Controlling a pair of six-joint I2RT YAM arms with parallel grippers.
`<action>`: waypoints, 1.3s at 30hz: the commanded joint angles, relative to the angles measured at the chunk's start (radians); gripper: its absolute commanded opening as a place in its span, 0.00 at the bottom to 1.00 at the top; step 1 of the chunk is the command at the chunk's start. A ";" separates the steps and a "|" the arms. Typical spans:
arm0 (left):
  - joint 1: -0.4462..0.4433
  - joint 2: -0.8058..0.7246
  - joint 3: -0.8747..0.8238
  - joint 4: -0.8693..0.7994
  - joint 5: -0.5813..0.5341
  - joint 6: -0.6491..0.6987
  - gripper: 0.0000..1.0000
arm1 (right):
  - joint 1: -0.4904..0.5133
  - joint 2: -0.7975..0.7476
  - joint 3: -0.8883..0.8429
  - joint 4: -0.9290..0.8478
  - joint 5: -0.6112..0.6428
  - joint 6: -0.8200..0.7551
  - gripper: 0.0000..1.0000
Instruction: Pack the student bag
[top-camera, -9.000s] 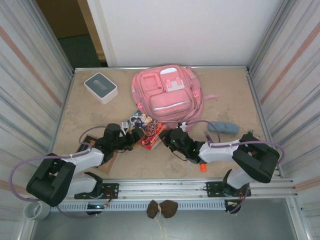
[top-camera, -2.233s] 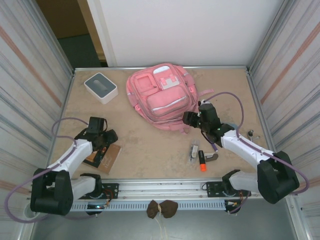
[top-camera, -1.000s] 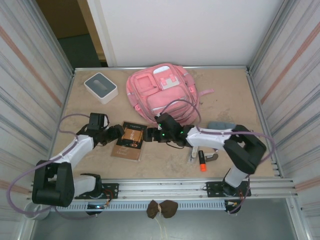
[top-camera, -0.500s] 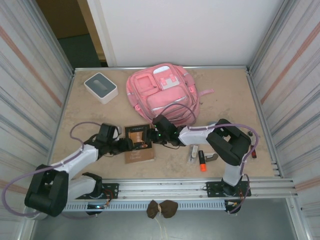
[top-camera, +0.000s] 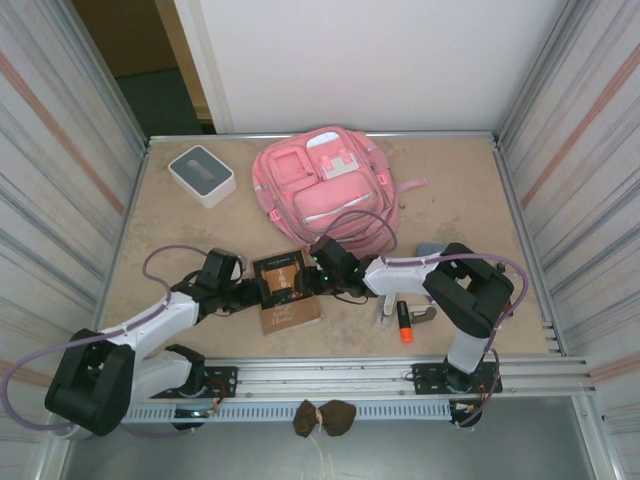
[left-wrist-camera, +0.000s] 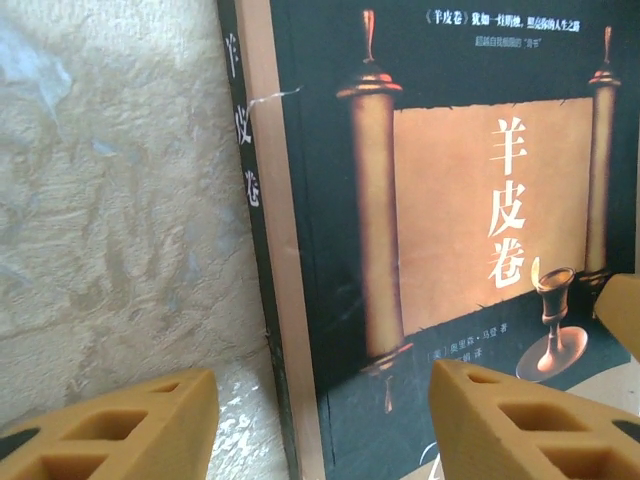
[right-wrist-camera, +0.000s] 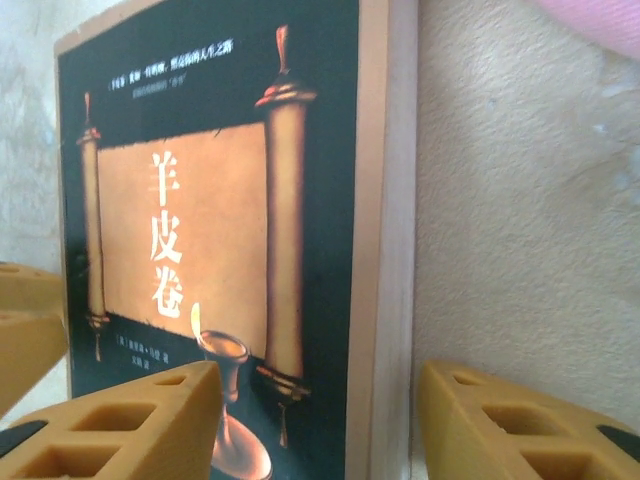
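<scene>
The student bag (top-camera: 325, 190) is a pink backpack lying flat at the back of the table, front pockets up. Just in front of it lies a dark book (top-camera: 286, 290) with an orange scroll on its cover. My left gripper (top-camera: 252, 290) is at the book's left edge and my right gripper (top-camera: 316, 278) at its right edge. In the left wrist view the gripper (left-wrist-camera: 320, 385) stands open astride the book's spine (left-wrist-camera: 262, 250), one finger over the table and one over the cover. In the right wrist view the gripper (right-wrist-camera: 318, 378) is open astride the book's page edge (right-wrist-camera: 385, 250).
A small grey-and-white square box (top-camera: 202, 175) sits at the back left. An orange marker (top-camera: 404, 326), a small silver item (top-camera: 388, 305) and a blue pouch (top-camera: 432, 249) lie right of the book. Metal walls close in both sides.
The book has slid a little toward the near edge and turned. Both grippers have followed it, and the left jaws have narrowed and the right jaws have opened wider around its opposite edges.
</scene>
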 joint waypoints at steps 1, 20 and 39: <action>-0.031 0.036 -0.023 0.118 0.090 -0.023 0.52 | 0.014 -0.005 -0.010 0.033 -0.035 -0.002 0.40; 0.296 -0.206 -0.119 0.246 0.408 -0.120 0.71 | -0.126 -0.203 -0.092 0.299 -0.246 0.120 0.00; 0.325 -0.105 -0.081 0.539 0.571 -0.296 0.90 | -0.185 -0.300 -0.091 0.518 -0.383 0.294 0.00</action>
